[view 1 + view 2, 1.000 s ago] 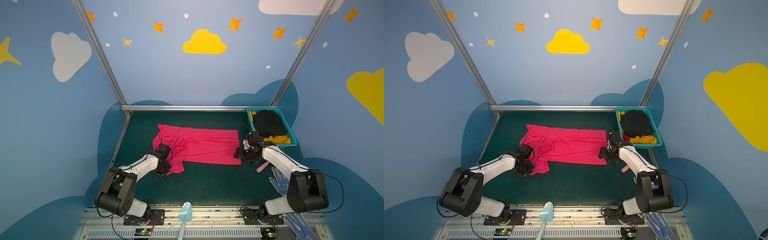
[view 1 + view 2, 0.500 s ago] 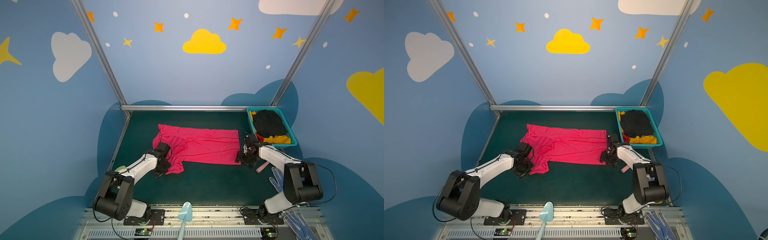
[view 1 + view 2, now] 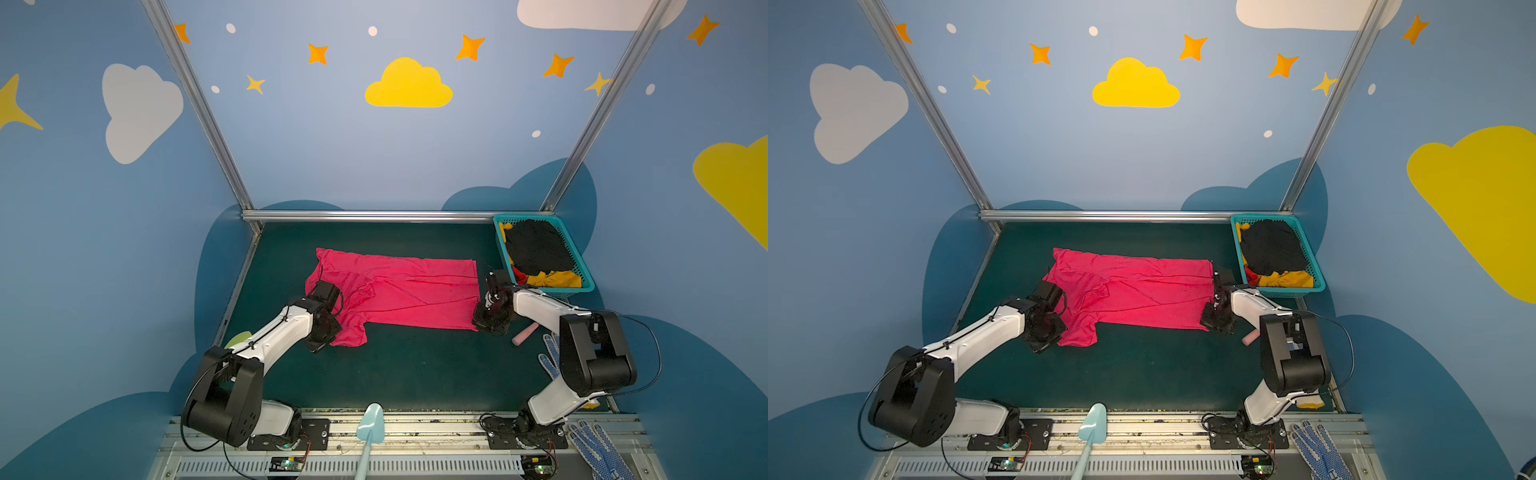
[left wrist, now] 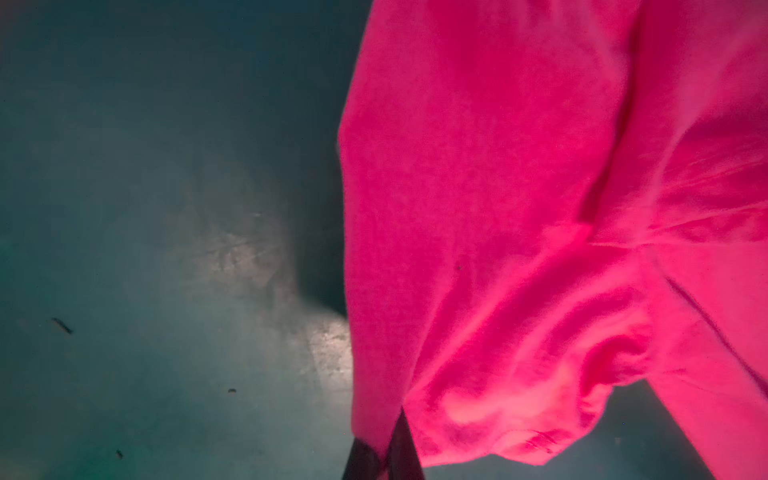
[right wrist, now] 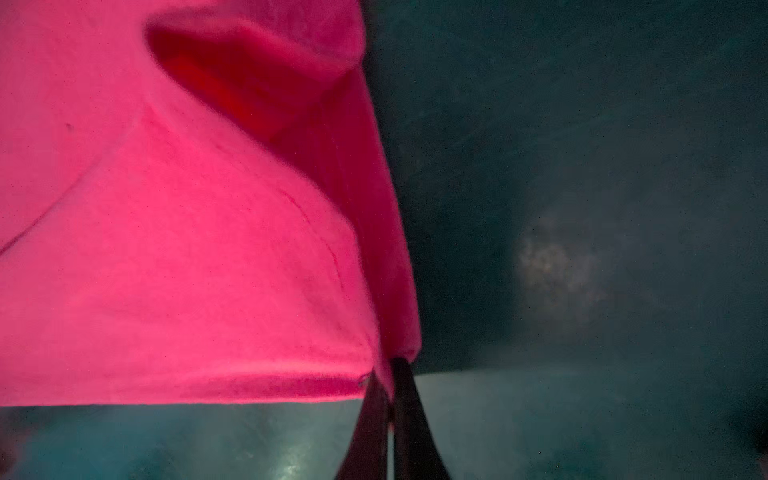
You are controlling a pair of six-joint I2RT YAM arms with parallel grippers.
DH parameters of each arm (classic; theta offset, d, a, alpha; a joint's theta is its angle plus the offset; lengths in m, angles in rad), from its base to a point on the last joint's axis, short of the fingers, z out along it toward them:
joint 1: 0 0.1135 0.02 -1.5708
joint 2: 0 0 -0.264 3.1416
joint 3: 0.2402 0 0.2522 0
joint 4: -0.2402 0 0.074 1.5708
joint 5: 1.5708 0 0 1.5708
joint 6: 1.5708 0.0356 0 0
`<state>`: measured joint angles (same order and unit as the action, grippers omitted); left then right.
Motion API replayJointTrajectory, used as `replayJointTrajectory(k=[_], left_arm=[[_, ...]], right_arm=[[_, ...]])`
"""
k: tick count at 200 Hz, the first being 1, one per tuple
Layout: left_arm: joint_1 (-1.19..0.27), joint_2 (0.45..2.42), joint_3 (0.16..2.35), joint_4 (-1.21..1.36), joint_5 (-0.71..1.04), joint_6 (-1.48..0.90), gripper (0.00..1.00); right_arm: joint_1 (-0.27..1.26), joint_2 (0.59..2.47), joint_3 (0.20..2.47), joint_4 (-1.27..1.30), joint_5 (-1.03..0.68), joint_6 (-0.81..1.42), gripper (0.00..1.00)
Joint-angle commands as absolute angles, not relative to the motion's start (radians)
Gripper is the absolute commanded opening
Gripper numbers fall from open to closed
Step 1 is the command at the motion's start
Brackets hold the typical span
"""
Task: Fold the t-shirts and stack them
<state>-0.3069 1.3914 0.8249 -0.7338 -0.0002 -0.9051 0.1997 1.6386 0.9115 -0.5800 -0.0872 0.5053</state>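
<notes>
A bright pink-red t-shirt [image 3: 407, 291] [image 3: 1142, 291] lies spread lengthwise on the dark green table, shown in both top views. My left gripper [image 3: 330, 334] [image 3: 1054, 332] sits at its near left end, by the crumpled sleeve. In the left wrist view this gripper [image 4: 390, 434] is shut on a pinch of the pink cloth [image 4: 498, 208]. My right gripper [image 3: 484, 322] [image 3: 1210, 320] is at the near right corner. The right wrist view shows it [image 5: 388, 370] shut on the hem corner [image 5: 166, 249]. More t-shirts, black [image 3: 536, 249] and mustard-yellow [image 3: 557, 279], fill a basket.
The teal basket [image 3: 525, 217] stands at the back right. A pink cylinder [image 3: 525, 334] and a blue-dotted white glove [image 3: 550, 357] lie by the right arm; another glove [image 3: 598, 451] lies at the front right. A light blue tool [image 3: 370, 424] juts in at the front.
My right gripper has gone from open to shut on the shirt's near right corner, and the right arm's elbow has swung in. The left gripper has also shut at the sleeve end.
</notes>
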Motion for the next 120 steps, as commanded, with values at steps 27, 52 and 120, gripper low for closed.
replayJointTrajectory(k=[27, 52, 120], left_arm=[[-0.29, 1.406, 0.971, -0.794, -0.044, -0.837, 0.05], [-0.26, 1.468, 1.074, -0.81, -0.045, -0.787, 0.05], [-0.162, 1.695, 1.334, -0.814, 0.036, -0.698, 0.05]], right_arm=[[0.198, 1.646, 0.986, -0.643, -0.078, 0.485, 0.0], [0.19, 1.649, 1.05, -0.688, -0.057, 0.477, 0.0], [0.134, 1.786, 1.262, -0.768, -0.049, 0.424, 0.0]])
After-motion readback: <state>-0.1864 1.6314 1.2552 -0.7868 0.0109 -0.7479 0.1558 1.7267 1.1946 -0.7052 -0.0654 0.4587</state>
